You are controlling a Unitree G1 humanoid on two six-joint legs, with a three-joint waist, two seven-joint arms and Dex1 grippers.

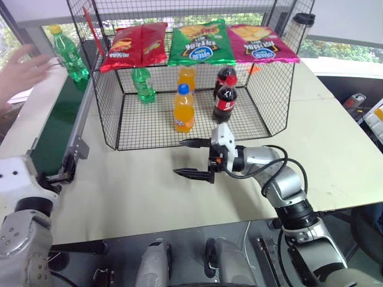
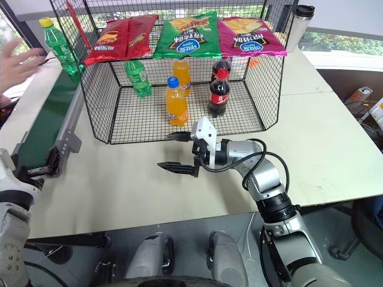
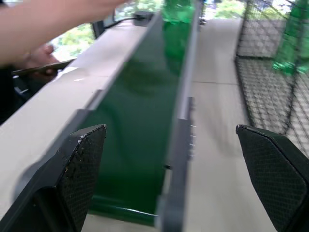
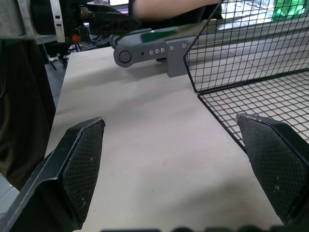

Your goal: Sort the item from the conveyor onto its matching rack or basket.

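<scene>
The item, a clear-green bottle with a yellow cap (image 1: pixel 67 55), stands upright at the far end of the dark-green conveyor (image 1: pixel 52 134). A person's hand (image 1: pixel 24 70) hovers just left of it. The black wire-mesh cage (image 1: pixel 149 128) stands to the right of the belt. My left gripper (image 3: pixel 169 129) is open and empty at the belt's near end, looking along it toward the bottle (image 3: pixel 181 10). In front of the cage, over the bare table, my right gripper (image 1: pixel 179 157) points left, open and empty.
Inside the cage stand a green bottle with a green cap (image 1: pixel 142 85), two orange bottles (image 1: pixel 184 109) and two cola bottles (image 1: pixel 225 99). Chip bags (image 1: pixel 200 42) lie on its sloping top row. A pale tumbler (image 1: pixel 303 21) stands behind the cage's right corner.
</scene>
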